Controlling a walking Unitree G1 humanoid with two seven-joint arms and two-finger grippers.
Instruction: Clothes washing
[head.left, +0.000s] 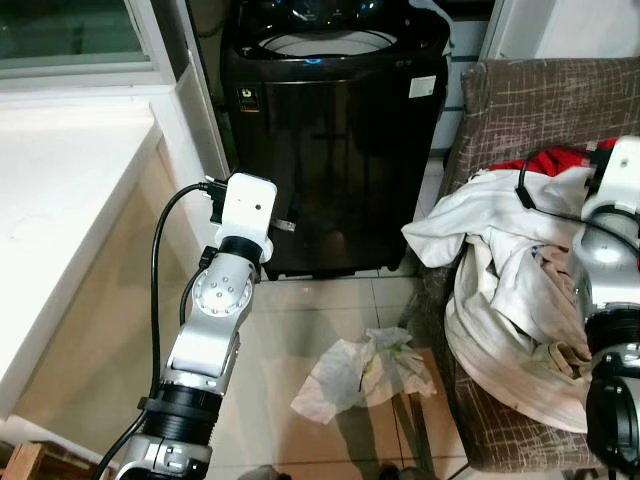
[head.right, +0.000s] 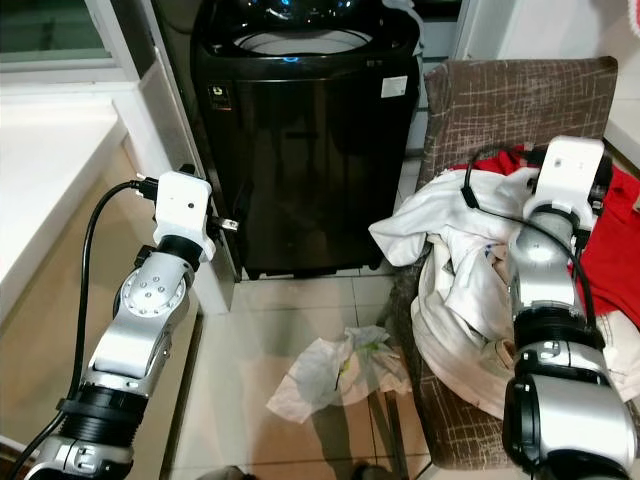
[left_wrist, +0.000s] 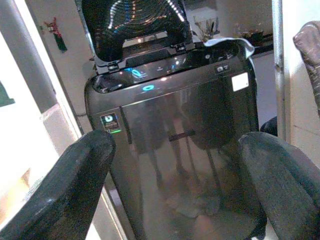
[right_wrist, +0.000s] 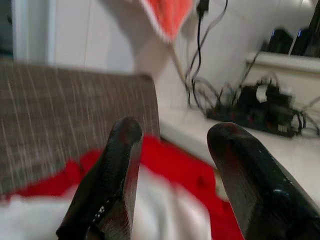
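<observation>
Black washing machine (head.left: 335, 150) straight ahead with lid open, left gripper (left_wrist: 175, 185) raised toward its front panel, fingers (left_wrist: 75, 185) spread apart and empty. Right gripper (right_wrist: 175, 185) held over the pile of white clothes (head.right: 470, 290) and a red garment (head.right: 610, 250) on the brown armchair (head.right: 520, 100) at the right, fingers (right_wrist: 112, 180) apart, nothing between them. One crumpled white cloth (head.left: 365, 375) lying on the tiled floor (head.left: 290, 330) between machine and armchair

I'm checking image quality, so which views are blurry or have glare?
Right wrist view: soft and smeared, the red cloth and chair back blurred. Left wrist view: hazy, lights reflecting off the glossy washing machine. Left eye view: sharp, though the white counter is overexposed.
</observation>
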